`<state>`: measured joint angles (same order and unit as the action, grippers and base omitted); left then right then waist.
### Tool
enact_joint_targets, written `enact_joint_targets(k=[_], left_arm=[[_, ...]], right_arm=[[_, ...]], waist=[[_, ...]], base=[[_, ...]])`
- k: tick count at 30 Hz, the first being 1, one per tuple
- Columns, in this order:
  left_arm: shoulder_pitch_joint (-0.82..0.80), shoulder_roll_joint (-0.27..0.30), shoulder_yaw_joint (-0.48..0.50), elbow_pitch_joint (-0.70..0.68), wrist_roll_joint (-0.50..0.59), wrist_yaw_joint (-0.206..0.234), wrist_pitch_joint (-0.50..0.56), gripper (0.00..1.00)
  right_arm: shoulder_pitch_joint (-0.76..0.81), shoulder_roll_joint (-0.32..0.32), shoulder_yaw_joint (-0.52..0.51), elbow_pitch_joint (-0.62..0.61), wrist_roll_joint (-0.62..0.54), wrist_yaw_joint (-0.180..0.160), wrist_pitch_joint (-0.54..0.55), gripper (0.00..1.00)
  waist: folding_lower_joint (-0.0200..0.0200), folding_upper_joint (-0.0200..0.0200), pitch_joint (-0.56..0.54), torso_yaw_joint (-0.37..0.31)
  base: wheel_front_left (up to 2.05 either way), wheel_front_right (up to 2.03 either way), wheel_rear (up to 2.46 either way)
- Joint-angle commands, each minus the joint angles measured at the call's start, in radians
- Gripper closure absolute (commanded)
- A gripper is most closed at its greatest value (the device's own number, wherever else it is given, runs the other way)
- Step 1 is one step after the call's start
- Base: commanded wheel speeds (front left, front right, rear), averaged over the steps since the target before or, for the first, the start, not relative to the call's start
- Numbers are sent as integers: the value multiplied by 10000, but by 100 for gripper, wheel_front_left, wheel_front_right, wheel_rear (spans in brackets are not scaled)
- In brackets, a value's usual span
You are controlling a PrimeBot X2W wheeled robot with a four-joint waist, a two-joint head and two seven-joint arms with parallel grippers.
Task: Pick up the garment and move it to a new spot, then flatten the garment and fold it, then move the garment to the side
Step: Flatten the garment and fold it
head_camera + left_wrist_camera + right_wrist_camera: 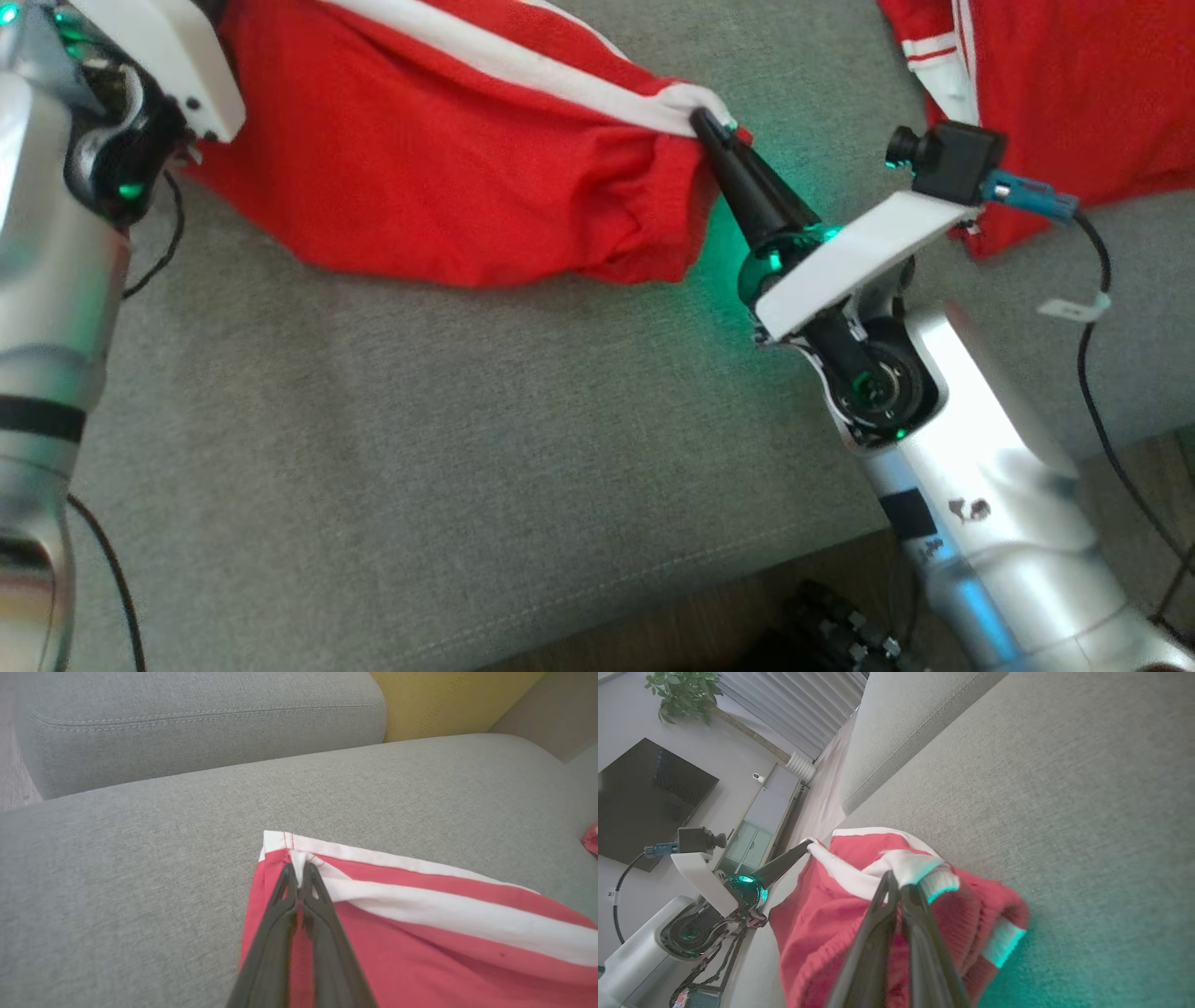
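Note:
The garment [448, 177] is red with white stripes and is stretched across the grey sofa seat [420, 448] between my two grippers. My right gripper [707, 121] is shut on its white-trimmed right end, and the right wrist view shows that gripper [899, 880] pinching the bunched white hem. My left gripper [299, 868] is shut on a white-edged corner of the garment [420, 933]. From the right wrist, the left gripper [810, 845] holds the far end of the garment [822, 914]. In the head view the left fingers are out of the picture, beyond its top left edge.
A second red and white cloth [1064, 84] lies at the back right of the seat. The sofa's front edge [653, 597] runs along the bottom, with wooden floor below it. A grey back cushion [201, 723] and a yellow cushion [448, 700] stand behind.

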<state>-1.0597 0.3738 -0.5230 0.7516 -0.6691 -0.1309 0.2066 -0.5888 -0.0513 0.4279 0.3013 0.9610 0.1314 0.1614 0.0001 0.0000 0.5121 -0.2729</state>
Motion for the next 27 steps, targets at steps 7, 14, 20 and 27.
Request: enact_joint_targets(k=[7,14,20,27], left_arm=[[-1087,418,-552,464,-628,3,-695,80],[-1150,392,-847,757,-1016,3,-2290,0],[-649,351,-594,628,-498,748,-4430,0],[1309,665,815,-2211,494,2199,-4678,0]], right_arm=[[-646,10,665,280,462,-7,-866,0],[-560,0,566,330,-1599,-7,-2606,0],[349,-85,-778,-563,-4907,-7,-3902,0],[1822,-34,-2244,-2378,-7226,-7,-3886,0]], waist=[[-1,0,236,-192],[-1,0,196,-45],[-1,0,-78,292],[-1,0,-475,767]], base=[[0,0,0],[0,0,0],[0,0,0],[0,0,0]])
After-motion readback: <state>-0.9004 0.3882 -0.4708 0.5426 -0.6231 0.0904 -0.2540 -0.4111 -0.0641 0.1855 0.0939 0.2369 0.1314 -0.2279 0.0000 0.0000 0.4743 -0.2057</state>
